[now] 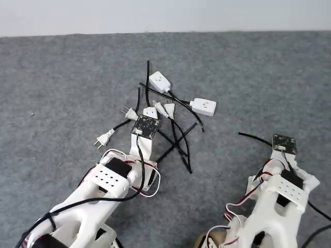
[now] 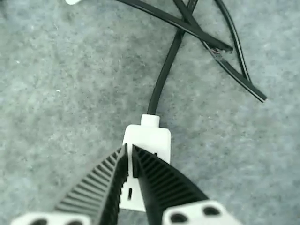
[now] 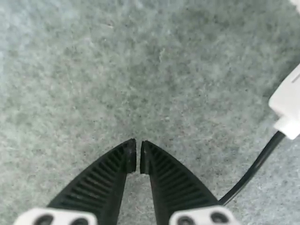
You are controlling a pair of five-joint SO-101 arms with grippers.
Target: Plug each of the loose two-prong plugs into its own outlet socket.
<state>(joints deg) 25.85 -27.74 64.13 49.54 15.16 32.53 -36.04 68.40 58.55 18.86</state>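
The left claw (image 2: pixel 130 157) is closed on nothing, its tips over a white outlet socket (image 2: pixel 146 138) at the centre of the high view; the right claw (image 3: pixel 138 152) is likewise closed, over bare grey table (image 3: pixel 93 70) at lower right; loose plugs (image 1: pixel 105 138) lie among black cords (image 1: pixel 178 142); two further sockets (image 1: pixel 159 81) sit just above centre.

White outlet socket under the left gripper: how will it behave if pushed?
The outlet socket lies flat and looks blocky, so it would probably slide rather than tip or roll. The grey carpet looks fuzzy and would likely add drag. Its black cord is thin and runs into other crossed cords, so it is probably floppy and may tug the socket sideways.
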